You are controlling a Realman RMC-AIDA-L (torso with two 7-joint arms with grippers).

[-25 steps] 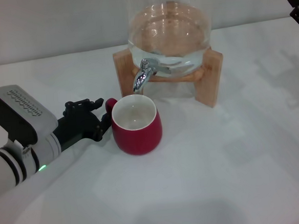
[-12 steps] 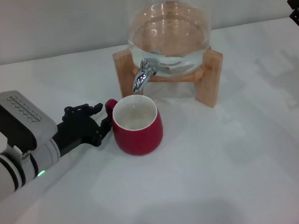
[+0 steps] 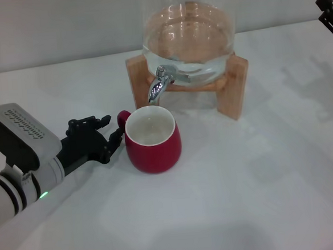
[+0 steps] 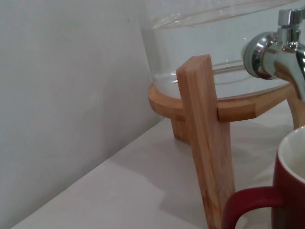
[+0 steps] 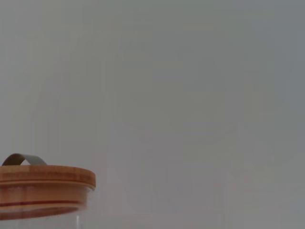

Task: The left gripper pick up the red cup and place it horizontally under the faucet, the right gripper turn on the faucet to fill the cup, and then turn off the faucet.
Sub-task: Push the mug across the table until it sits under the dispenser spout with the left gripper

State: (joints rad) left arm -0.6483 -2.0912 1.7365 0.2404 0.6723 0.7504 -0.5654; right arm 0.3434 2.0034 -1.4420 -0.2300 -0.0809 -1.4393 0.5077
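The red cup [image 3: 152,139] stands upright on the white table, its white inside showing, just in front of and below the faucet [image 3: 159,84]. Its small handle points toward my left gripper [image 3: 111,130], which lies low on the table to the cup's left, open, with its fingertips close to the handle and nothing held. The left wrist view shows the cup's rim and handle [image 4: 257,202] and the chrome faucet [image 4: 282,46]. Only a black tip of my right gripper [image 3: 330,11] shows, high at the far right edge.
The glass water jar [image 3: 187,40] sits on a wooden stand [image 3: 238,85] behind the cup; a stand leg [image 4: 207,138] rises close to the cup's handle. The jar's wooden lid [image 5: 43,188] shows in the right wrist view. A wall runs behind the table.
My left arm has barely moved, its fingertips still close to the cup's handle. The cup has stayed in place under the faucet. The right gripper has barely shifted.
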